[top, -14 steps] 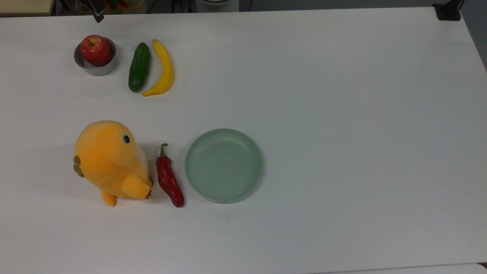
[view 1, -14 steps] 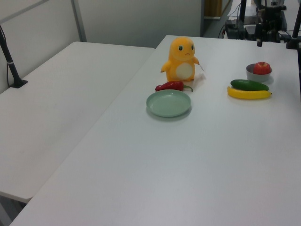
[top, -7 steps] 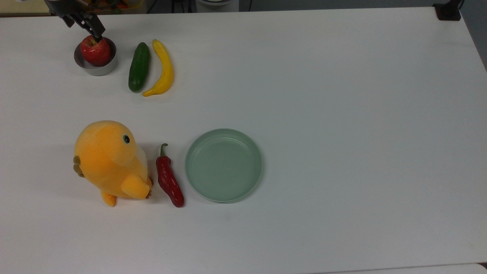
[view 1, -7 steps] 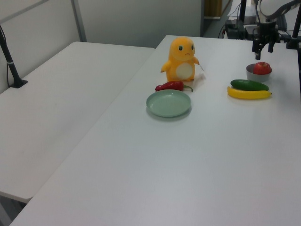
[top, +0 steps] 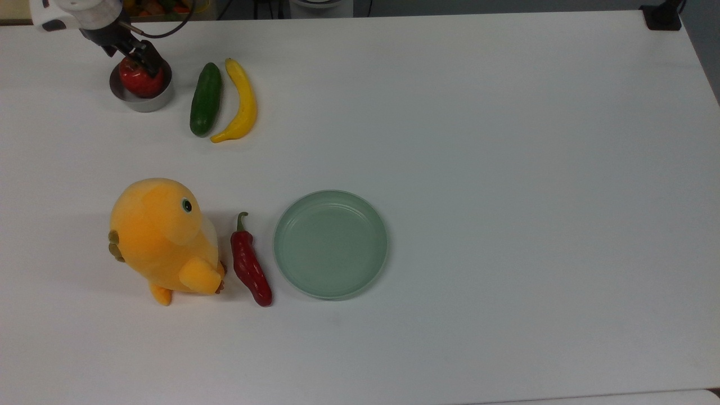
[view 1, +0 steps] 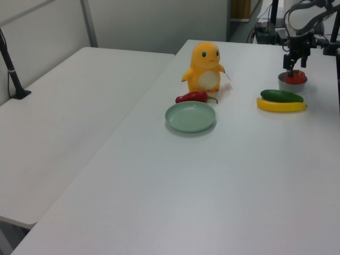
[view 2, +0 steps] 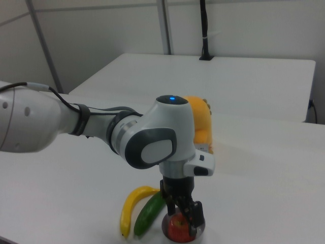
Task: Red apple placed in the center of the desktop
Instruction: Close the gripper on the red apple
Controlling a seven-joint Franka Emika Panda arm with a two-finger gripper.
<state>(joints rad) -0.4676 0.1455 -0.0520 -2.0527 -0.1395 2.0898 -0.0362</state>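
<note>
Black two-finger gripper (top: 140, 61) hangs right on top of the round shiny red apple (top: 136, 80), fingers spread to each side but not squeezing yet, and the apple sits in a small grey metal bowl (top: 140, 97) near a corner of the big white desktop (top: 478, 169), far from its middle

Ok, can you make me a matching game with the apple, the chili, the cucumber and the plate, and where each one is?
Things:
1. red apple
2. red chili pepper
3. cucumber
4. green plate

Places:
A. lying beside the yellow banana
B. in the small grey bowl, under the robot's hand
C. empty, on the desktop, at the top view's right of the chili
D. between the orange plush toy and the plate

Pairs: 1-B, 2-D, 3-A, 4-C
</note>
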